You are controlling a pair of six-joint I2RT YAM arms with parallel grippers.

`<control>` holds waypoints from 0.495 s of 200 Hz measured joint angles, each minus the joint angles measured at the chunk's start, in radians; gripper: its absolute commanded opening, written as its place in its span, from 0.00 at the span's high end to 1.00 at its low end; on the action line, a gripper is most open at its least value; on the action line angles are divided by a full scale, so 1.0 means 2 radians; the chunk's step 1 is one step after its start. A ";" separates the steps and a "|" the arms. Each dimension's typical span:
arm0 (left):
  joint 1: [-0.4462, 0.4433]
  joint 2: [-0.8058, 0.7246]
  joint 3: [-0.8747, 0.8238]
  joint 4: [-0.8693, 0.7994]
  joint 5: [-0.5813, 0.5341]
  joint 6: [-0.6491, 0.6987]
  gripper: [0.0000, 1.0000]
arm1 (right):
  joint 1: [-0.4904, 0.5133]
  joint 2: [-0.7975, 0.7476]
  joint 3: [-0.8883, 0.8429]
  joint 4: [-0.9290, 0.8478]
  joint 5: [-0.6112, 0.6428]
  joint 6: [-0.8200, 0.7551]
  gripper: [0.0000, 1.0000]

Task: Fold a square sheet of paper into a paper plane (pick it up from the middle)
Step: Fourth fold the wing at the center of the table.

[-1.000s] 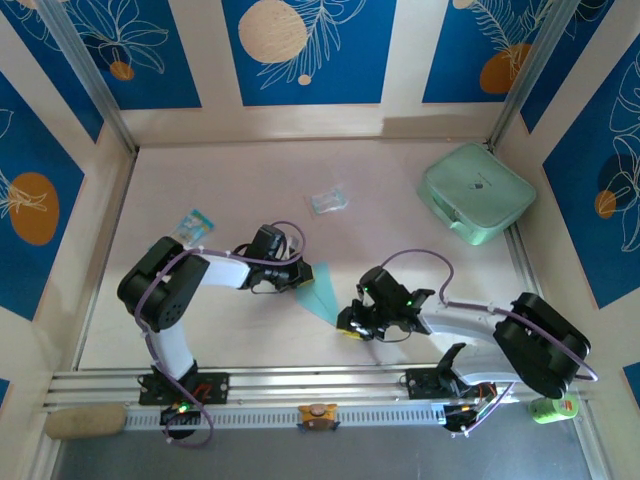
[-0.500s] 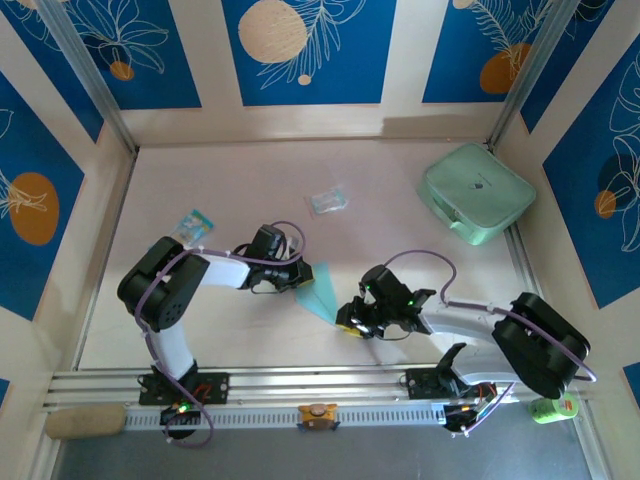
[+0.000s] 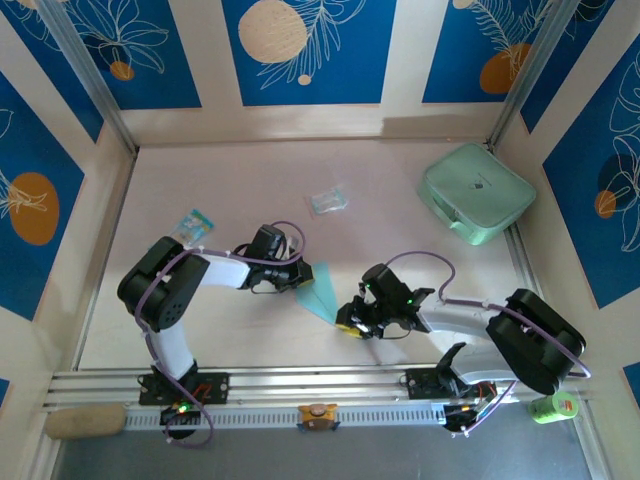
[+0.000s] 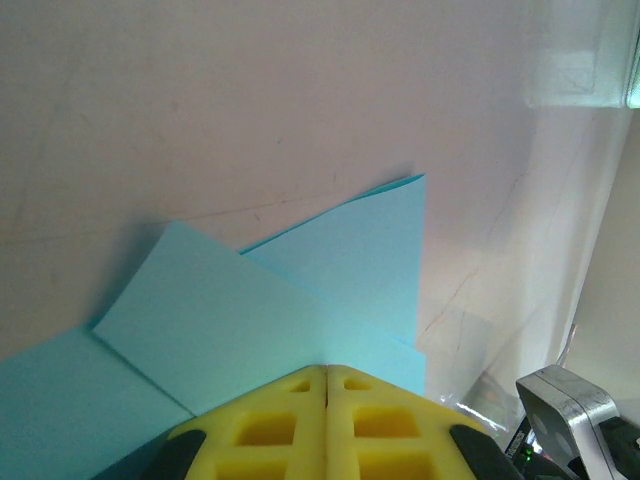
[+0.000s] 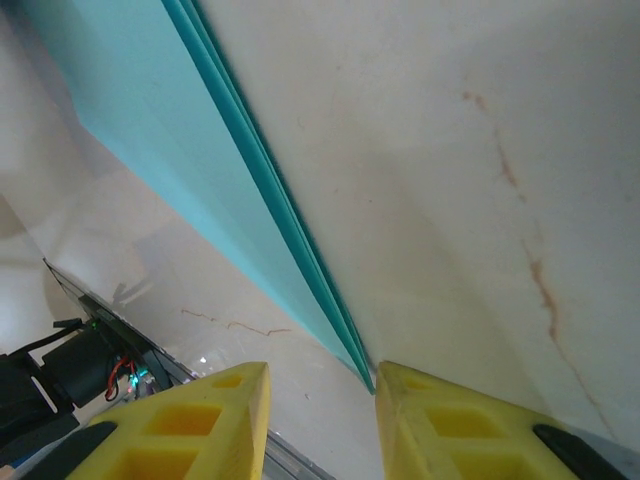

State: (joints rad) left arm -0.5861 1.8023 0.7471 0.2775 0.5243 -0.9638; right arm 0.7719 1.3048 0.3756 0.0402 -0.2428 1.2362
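The light-blue sheet of paper lies on the table, folded into a pointed dart-like shape with its tip toward the near right. In the left wrist view its folded flaps overlap. My left gripper is shut, and its yellow tips rest on top of the paper's wide end. My right gripper stands open at the pointed end. In the right wrist view the paper's layered edge runs down to a tip that sits between the yellow fingers, close to the right one.
A mint-green case sits at the far right. A clear crumpled wrapper lies behind the paper, and a small blue-and-white packet lies at the left. A metal rail runs along the near table edge.
My right gripper has edged slightly left toward the paper's tip. The left gripper and the paper have stayed in place.
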 measured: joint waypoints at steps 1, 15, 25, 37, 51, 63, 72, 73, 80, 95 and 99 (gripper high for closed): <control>0.000 0.000 0.000 0.000 0.000 0.000 0.96 | 0.000 0.000 0.000 0.000 0.000 0.000 0.67; 0.000 0.000 0.000 0.000 0.000 0.000 0.96 | 0.000 0.000 0.000 0.002 0.000 0.000 0.67; 0.000 0.000 0.000 0.000 0.000 0.000 0.96 | 0.000 0.001 0.000 0.003 0.000 0.000 0.67; 0.000 0.000 0.000 0.000 0.000 0.000 0.96 | 0.000 0.000 -0.002 0.007 0.000 0.000 0.67; 0.000 0.000 0.000 0.000 0.000 0.000 0.96 | -0.001 0.000 -0.004 0.011 0.000 0.002 0.67; 0.000 0.000 0.000 0.000 0.000 0.000 0.96 | -0.001 -0.001 -0.006 0.014 -0.001 0.002 0.67; 0.000 0.000 0.000 0.000 0.000 0.000 0.96 | -0.001 -0.002 -0.008 0.017 0.000 0.002 0.67; 0.000 0.000 0.000 0.000 0.000 0.000 0.96 | -0.001 -0.002 -0.008 0.018 0.000 0.002 0.67; 0.000 0.000 0.000 0.000 0.000 0.000 0.96 | -0.001 -0.003 -0.010 0.022 0.000 0.002 0.67; 0.000 0.000 0.000 0.000 0.000 0.000 0.96 | -0.002 -0.006 -0.014 0.028 0.000 0.002 0.67; 0.000 0.000 0.000 0.000 0.000 0.000 0.96 | -0.002 -0.006 -0.015 0.032 0.002 0.002 0.67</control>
State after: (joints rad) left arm -0.5861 1.8023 0.7471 0.2775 0.5243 -0.9638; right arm 0.7677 1.2922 0.3454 0.1047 -0.2386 1.2392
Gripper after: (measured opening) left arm 0.045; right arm 0.326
